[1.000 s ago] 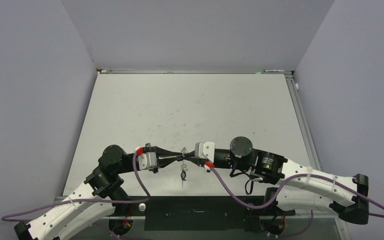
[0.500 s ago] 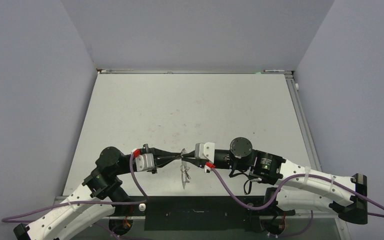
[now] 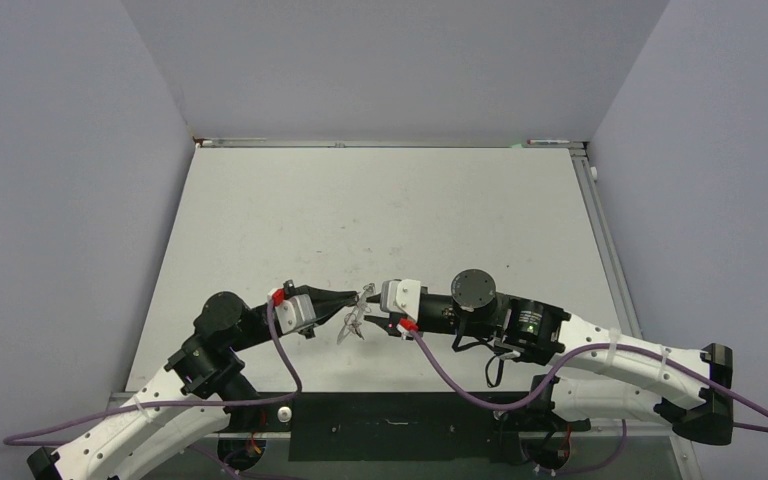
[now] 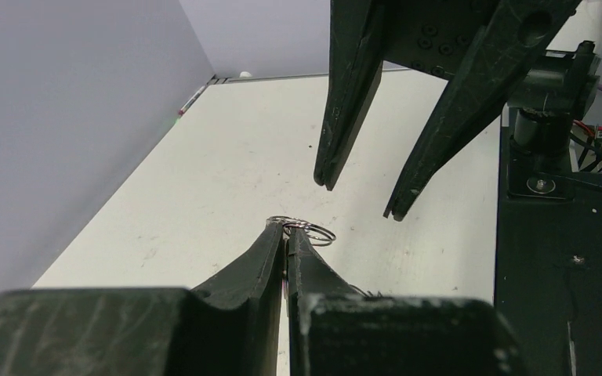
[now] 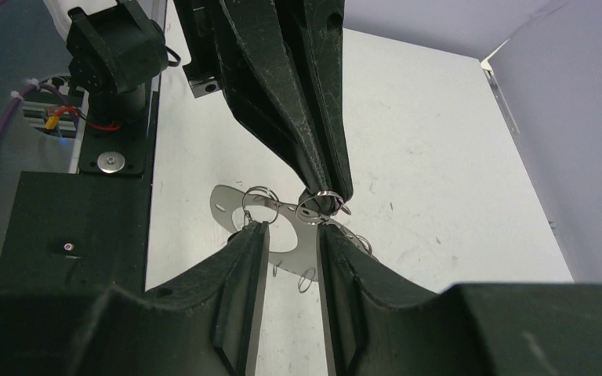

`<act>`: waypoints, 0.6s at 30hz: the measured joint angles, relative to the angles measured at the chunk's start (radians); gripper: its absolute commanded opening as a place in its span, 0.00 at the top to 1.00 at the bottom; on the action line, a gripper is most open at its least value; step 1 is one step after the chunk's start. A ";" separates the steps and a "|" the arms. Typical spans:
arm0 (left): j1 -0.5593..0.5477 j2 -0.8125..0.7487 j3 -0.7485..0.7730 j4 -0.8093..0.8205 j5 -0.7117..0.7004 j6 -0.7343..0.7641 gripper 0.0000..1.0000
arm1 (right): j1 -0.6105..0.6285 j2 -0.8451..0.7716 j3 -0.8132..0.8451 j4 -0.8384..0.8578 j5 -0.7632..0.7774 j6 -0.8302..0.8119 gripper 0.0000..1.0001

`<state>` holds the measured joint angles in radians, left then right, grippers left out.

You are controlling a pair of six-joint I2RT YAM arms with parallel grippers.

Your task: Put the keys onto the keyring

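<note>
The keyring [image 3: 352, 322] is a flat silvery plate with small wire loops, hanging tilted between the two grippers above the table's near edge. My left gripper [image 3: 350, 298] is shut on one of its wire loops [image 4: 315, 233]; the pinch shows at its tip in the left wrist view [image 4: 285, 228]. In the right wrist view the keyring [image 5: 227, 205] hangs from the left gripper [image 5: 325, 197], just beyond my right gripper [image 5: 288, 227], which is open around it without touching. The right gripper also shows open in the left wrist view [image 4: 359, 196]. I cannot make out the keys.
The white table [image 3: 380, 220] stretches away behind the grippers. A black base plate [image 3: 390, 425] runs along the near edge between the arm bases. Purple cables [image 3: 460, 385] loop from both wrists. Grey walls stand on three sides.
The left gripper's tip has shifted a little farther back. The keyring has swung from hanging straight down to tilting left under the left gripper.
</note>
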<state>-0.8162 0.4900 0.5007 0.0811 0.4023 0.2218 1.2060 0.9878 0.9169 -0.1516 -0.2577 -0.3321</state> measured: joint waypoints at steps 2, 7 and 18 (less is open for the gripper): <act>0.000 0.005 0.000 -0.001 -0.010 0.001 1.00 | 0.000 0.005 0.011 -0.018 0.014 -0.001 0.65; 0.000 0.020 0.000 -0.018 -0.037 0.001 1.00 | 0.003 0.034 0.027 -0.024 0.045 0.004 0.65; 0.000 0.042 0.003 -0.050 -0.108 0.004 1.00 | 0.026 0.077 0.017 0.112 0.182 0.099 0.70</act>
<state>-0.8162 0.5316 0.5037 0.0307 0.2947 0.2260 1.2320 1.0645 0.9337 -0.0399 -0.0753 -0.2329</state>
